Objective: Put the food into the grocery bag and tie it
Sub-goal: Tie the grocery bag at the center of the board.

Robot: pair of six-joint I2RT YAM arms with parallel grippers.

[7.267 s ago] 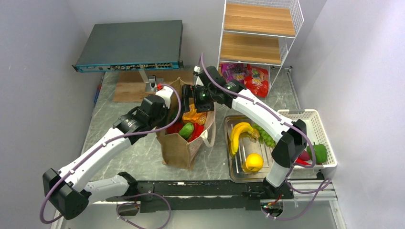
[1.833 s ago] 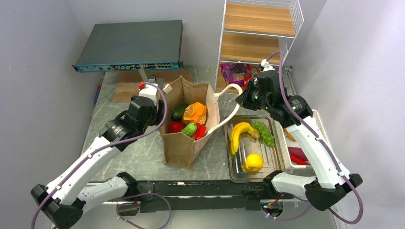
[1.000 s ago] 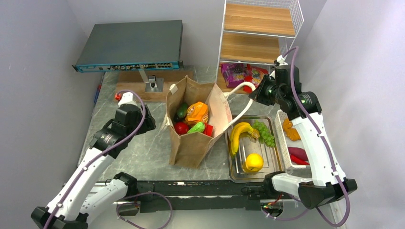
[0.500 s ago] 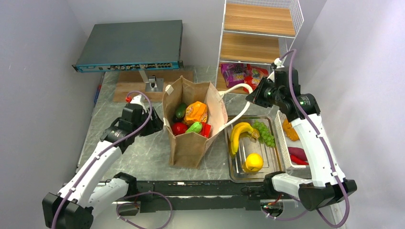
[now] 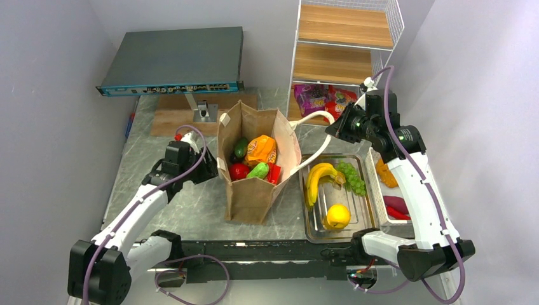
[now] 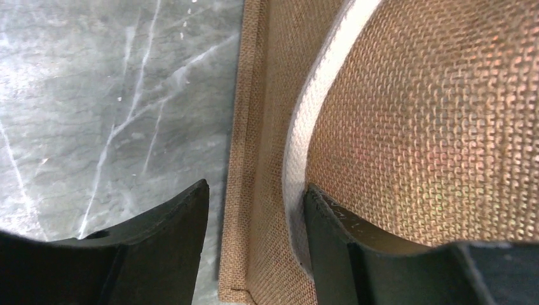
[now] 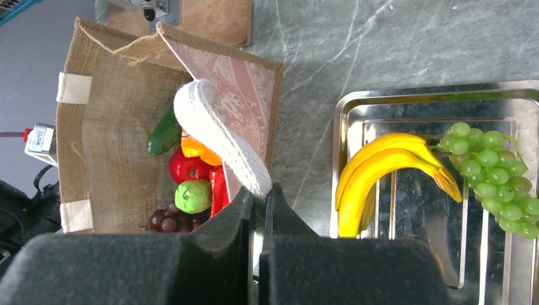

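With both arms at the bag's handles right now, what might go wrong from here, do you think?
1. The right gripper is shut on the right handle, drawn sideways; more pull may tip the grocery bag toward the tray.
2. The left gripper, open, brackets the bag's edge and the left handle; closing may pinch wall fabric with the strap.

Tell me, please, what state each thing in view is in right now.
Grocery bag, upright, mouth open, food inside.
Right handle, drawn out sideways from the bag, pinched.
Left handle, flat against the bag's side.
Right claw, shut on the right handle.
Left claw, open, fingers straddling the left handle.
Metal tray, holding bananas, green grapes, a yellow fruit.
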